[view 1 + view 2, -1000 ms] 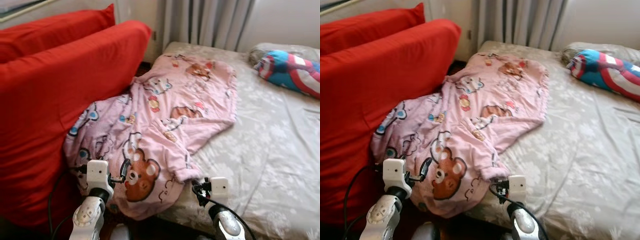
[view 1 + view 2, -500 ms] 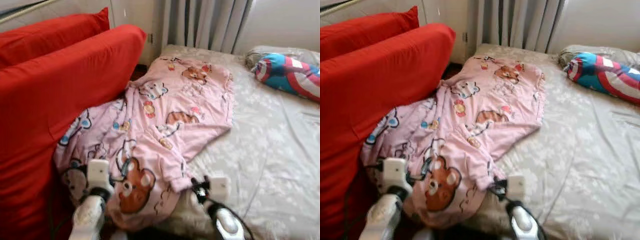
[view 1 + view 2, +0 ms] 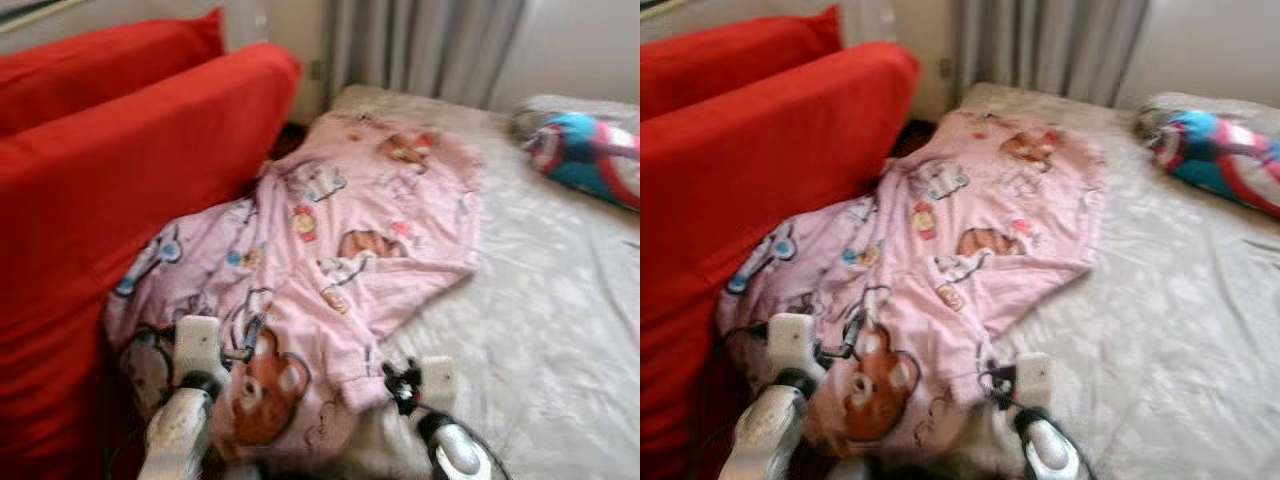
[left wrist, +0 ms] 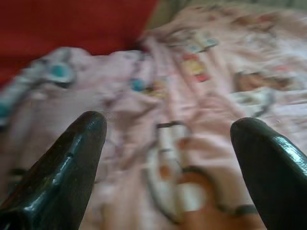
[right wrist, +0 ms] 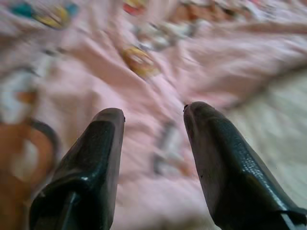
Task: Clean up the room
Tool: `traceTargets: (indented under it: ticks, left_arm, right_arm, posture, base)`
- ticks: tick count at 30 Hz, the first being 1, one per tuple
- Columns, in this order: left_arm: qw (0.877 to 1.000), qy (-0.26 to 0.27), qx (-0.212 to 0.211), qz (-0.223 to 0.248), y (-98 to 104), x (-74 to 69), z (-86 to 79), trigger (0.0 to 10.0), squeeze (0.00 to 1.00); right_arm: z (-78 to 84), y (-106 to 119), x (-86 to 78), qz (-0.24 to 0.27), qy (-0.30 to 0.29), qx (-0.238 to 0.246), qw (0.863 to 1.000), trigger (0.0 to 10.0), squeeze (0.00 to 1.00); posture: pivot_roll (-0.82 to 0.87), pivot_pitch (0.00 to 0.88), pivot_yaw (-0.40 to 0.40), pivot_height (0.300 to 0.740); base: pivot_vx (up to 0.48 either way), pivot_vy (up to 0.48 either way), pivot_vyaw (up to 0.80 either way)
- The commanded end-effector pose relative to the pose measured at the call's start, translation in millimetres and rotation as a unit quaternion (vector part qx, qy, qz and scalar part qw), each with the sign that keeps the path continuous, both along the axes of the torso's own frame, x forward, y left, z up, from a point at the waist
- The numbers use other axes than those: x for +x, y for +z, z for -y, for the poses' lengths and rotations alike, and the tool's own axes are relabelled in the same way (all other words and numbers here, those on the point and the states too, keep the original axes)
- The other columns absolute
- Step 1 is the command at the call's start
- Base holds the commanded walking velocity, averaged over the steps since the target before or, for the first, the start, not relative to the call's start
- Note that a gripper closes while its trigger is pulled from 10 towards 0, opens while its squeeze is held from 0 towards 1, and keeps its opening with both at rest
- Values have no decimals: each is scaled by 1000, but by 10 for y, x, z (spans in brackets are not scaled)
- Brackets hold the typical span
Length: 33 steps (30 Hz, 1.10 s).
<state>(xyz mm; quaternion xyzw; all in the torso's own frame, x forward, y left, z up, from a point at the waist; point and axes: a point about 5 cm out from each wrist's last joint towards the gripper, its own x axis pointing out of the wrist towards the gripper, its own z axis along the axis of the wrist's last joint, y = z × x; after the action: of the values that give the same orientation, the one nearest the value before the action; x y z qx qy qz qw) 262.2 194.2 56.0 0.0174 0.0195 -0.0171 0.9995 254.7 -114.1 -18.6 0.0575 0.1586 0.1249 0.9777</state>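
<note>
Approach looks the step in hand: pink blanket [image 3: 340,250] sprawls from bed [image 3: 560,330] onto red sofa [image 3: 110,190], left gripper [image 4: 168,139] wide open, right gripper [image 5: 153,139] parted, both empty, next needing a pinch on its near edge.

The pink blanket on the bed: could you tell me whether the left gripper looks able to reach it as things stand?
Probably yes. The left gripper is open, its fingers pointing straight at the pink blanket, with nothing between them. The red cushion lies off to the side.
</note>
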Motion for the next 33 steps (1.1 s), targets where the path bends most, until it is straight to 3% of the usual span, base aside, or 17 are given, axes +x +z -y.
traceTargets:
  ticks: [1,8,13,16,17,18,19,20,21,25,26,27,28,30,31,32,33]
  left_arm:
    - [1000,-19,-10,0,-11,15,146,10000,0]
    - [1000,-25,-14,3,-3,20,161,10000,0]
    - [1000,-27,-12,3,0,23,162,10000,0]
    - [1000,-28,-11,5,17,34,160,10000,0]
    - [1000,-29,-11,5,23,39,161,10000,0]
    - [1000,-29,-11,5,24,41,162,10000,0]
    - [999,-30,-10,6,27,48,165,10000,0]
    - [999,-32,-10,7,38,65,172,10000,0]
    - [999,-33,-10,9,48,77,176,10000,0]
    - [999,-36,-9,16,94,114,183,10000,0]
    - [999,-34,-11,23,136,144,171,10000,0]
    - [999,-32,-12,26,156,160,164,10000,0]
    - [999,-32,-12,29,178,169,161,10000,0]
    - [999,-32,-13,35,218,184,160,10000,0]
    - [999,-32,-14,39,240,187,162,10000,0]
    - [998,-33,-15,41,255,189,170,10000,0]
    - [998,-33,-16,43,264,178,178,10000,0]
  right_arm:
    - [164,-130,-140,-30,-19,-12,999,10000,0]
    - [174,-187,-155,-63,-20,-17,998,10000,0]
    - [269,-181,-90,-89,-82,45,992,10000,0]
    - [274,-160,-48,-89,-61,13,994,10000,43]
    - [253,-140,-15,-87,-48,5,995,10000,698]
    - [242,-132,-4,-87,-43,5,995,10000,698]
    - [219,-127,12,-90,-27,-8,996,10000,1000]
    - [191,-121,37,-88,10,-78,993,10000,1000]
    - [181,-114,49,-83,31,-110,990,10000,1000]
    - [183,-111,73,-81,68,-175,979,10000,1000]
    - [182,-93,100,-76,81,-196,974,10000,847]
    - [176,-79,117,-72,87,-201,973,10000,847]
    - [170,-65,136,-69,93,-207,971,10000,686]
    - [154,-35,174,-61,105,-223,967,10000,620]
    - [143,-22,191,-57,114,-235,963,10000,388]
    - [134,-11,205,-54,124,-247,960,10000,0]
    - [132,-9,207,-51,129,-255,957,10000,0]
  posture:
    - [-40,60,-47,653]
    - [-40,67,-46,653]
    - [-34,77,-43,653]
    - [-33,82,-41,653]
    - [-32,84,-40,653]
    - [-32,84,-40,653]
    - [-31,86,-40,653]
    - [-27,91,-42,653]
    - [-27,91,-42,653]
    - [-11,105,-47,653]
    - [-9,111,-49,653]
    - [-9,111,-49,653]
    - [0,120,-50,653]
    - [5,128,-51,653]
    - [9,138,-52,653]
    - [10,146,-56,653]
    - [15,151,-58,653]
  base:
    - [262,0,800]
    - [0,0,0]
    - [0,0,0]
    - [0,0,0]
    - [0,0,0]
    - [0,0,0]
    - [0,0,0]
    - [0,0,0]
    - [0,0,0]
    - [0,0,0]
    - [0,0,0]
    - [0,0,0]
    - [0,0,0]
    - [0,0,0]
    - [0,0,0]
    - [0,0,0]
    - [0,0,0]
